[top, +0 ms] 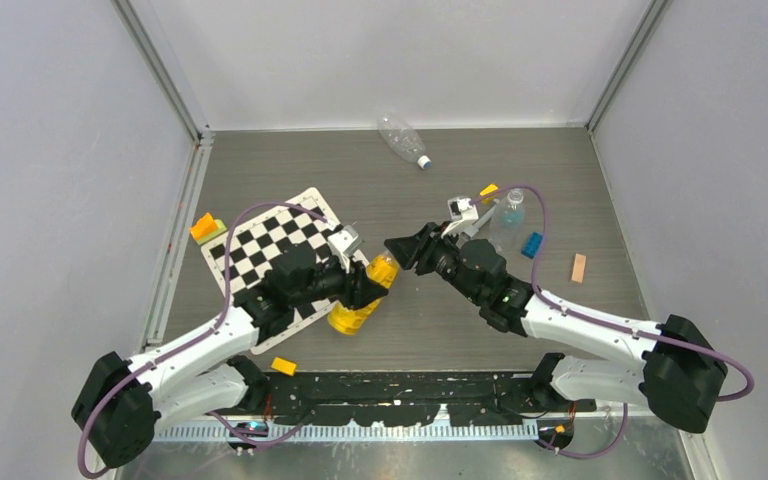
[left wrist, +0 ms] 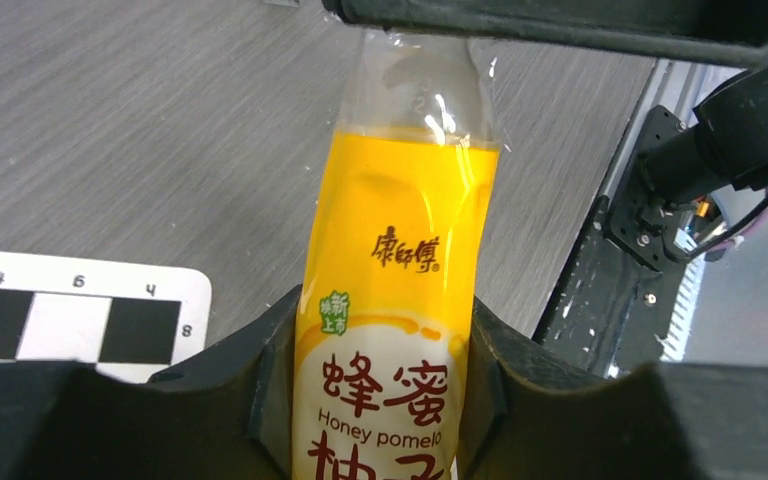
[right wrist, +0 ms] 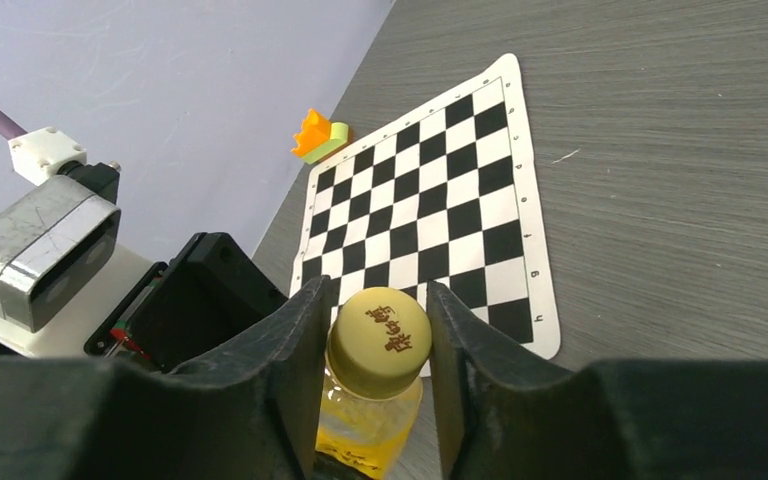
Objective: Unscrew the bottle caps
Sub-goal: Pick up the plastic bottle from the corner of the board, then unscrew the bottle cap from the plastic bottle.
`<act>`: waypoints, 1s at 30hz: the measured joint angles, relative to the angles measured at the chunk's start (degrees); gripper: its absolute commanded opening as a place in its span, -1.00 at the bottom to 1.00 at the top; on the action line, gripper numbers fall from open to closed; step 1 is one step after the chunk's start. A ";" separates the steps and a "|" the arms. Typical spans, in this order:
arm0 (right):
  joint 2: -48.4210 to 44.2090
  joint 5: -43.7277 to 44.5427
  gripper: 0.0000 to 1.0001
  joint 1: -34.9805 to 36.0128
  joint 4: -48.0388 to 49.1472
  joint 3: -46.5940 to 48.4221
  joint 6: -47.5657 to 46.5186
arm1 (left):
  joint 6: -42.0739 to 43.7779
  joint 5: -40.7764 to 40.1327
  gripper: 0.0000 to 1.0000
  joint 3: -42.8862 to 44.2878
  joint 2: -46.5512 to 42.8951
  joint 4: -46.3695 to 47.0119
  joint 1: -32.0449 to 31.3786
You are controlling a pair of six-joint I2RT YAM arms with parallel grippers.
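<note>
Yellow cap (right wrist: 380, 340) sits on the yellow-orange bottle (left wrist: 400, 250), which is angled at the near-right edge of the checkerboard mat (top: 260, 235). Right gripper (right wrist: 378, 305): jaws drawn in on the cap, one finger pressing each side. Left gripper (left wrist: 385, 335): jaws clamped on the bottle's labelled body. Away from both grippers, a clear bottle (top: 400, 135) lies at the table's far edge with its white cap (top: 423, 161) on. A second clear bottle (top: 509, 218) is beside the blue block (top: 531, 244).
</note>
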 measured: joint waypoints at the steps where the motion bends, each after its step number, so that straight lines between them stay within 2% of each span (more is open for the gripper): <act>1: -0.33 -0.11 0.11 0.00 -0.22 0.00 -0.02 | 0.52 -0.07 -0.69 0.00 -0.35 -0.13 -0.02; 5: -2.95 1.14 0.21 0.04 -5.22 0.52 0.07 | 2.91 -3.26 -0.80 -0.04 -2.05 -1.55 0.17; 9: -4.02 2.51 0.23 -0.44 -14.14 4.42 0.20 | 6.36 -6.84 -0.85 -1.60 -4.66 -1.90 0.22; 14: -4.98 -0.04 0.20 -3.04 -18.84 5.92 1.64 | 10.40 -9.70 -0.88 -4.15 -7.74 -2.10 0.15; 23: -3.56 -14.82 0.11 -6.32 -18.75 6.16 5.07 | 18.88 -11.26 -0.84 -5.66 -9.44 -2.29 -3.17; 30: -0.61 -27.21 -0.20 -9.57 -18.34 6.69 6.99 | 23.26 -11.21 -0.84 -5.79 -9.90 -2.56 -5.14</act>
